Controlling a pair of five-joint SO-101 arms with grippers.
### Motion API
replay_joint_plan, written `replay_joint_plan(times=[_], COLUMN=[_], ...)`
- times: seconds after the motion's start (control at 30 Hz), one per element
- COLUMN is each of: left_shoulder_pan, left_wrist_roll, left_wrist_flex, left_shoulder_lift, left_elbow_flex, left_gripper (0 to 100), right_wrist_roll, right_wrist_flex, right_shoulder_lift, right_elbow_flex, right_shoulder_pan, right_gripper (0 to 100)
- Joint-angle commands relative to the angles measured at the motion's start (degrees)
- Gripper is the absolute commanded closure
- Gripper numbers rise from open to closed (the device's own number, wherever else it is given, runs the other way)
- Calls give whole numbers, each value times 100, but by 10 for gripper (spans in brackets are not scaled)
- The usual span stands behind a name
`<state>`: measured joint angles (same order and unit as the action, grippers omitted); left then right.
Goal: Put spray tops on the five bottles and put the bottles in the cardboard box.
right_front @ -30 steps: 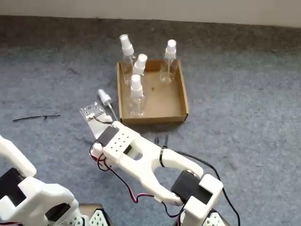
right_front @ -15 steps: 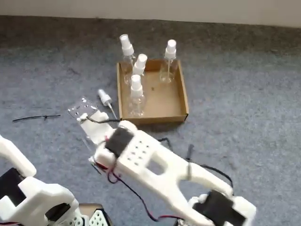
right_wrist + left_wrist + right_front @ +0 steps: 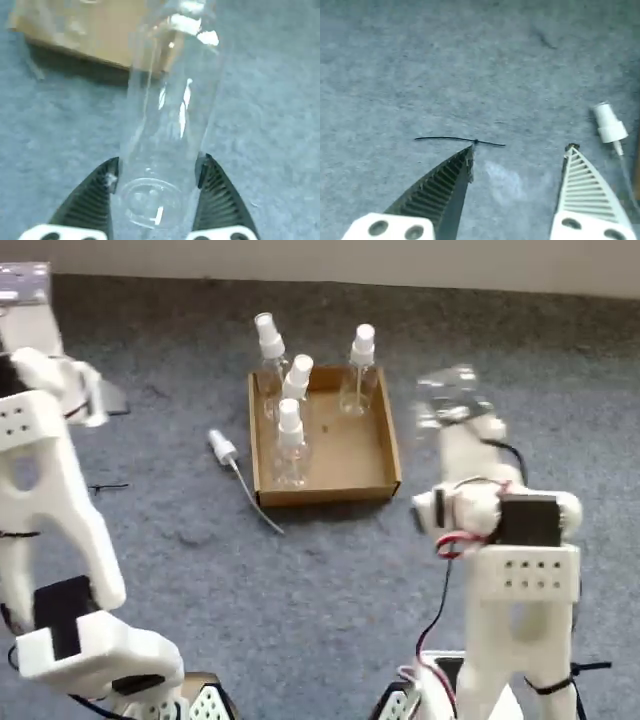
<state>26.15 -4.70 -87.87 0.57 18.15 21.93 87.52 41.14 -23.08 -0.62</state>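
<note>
Nearest, on the grey table (image 3: 330, 590), at the left side, a thin black cable tie (image 3: 105, 487), lying flat. A little further in, a loose spray top (image 3: 222, 448), lying on its side just beside the left wall of the cardboard box (image 3: 325, 495), with its long thin tube running back toward the near edge of the table.

Then the cardboard box itself, low and open, sitting flat on the table. Inside it, bottles standing upright, each with a white spray top on:
- front bottle (image 3: 290, 445), near the left wall
- middle bottle (image 3: 297, 380), close behind the front one
- far right bottle (image 3: 360, 365), at the back right corner
- far left bottle (image 3: 270, 350), at the back left corner; probably inside the wall, but hard to tell from this angle

To the right of the box, held up above the table, the right hand (image 3: 159, 160), closed on a clear bottle (image 3: 170, 100). One dark finger on each side of the bottle's lower body, and the other end of the bottle pointing toward the box.

Farthest, at the far left and high over the table, the left hand (image 3: 519, 147), spread wide open with nothing between its fingers. Fingers pointing down at the table, with the cable tie and the loose spray top below.
</note>
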Motion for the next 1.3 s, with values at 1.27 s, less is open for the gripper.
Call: replay_joint_plan(times=[1.27], left_shoulder_pan=[-1877], left_wrist_roll=[2558], left_wrist_flex=[1767], left_shoulder_lift=[2202], left_elbow_flex=[-646], left_gripper=[737], right_wrist_roll=[1662], right_wrist_flex=[-3749], right_shoulder_lift=[-3108], right_elbow_flex=[-1490], right_shoulder_pan=[-1965], right_gripper=[995])
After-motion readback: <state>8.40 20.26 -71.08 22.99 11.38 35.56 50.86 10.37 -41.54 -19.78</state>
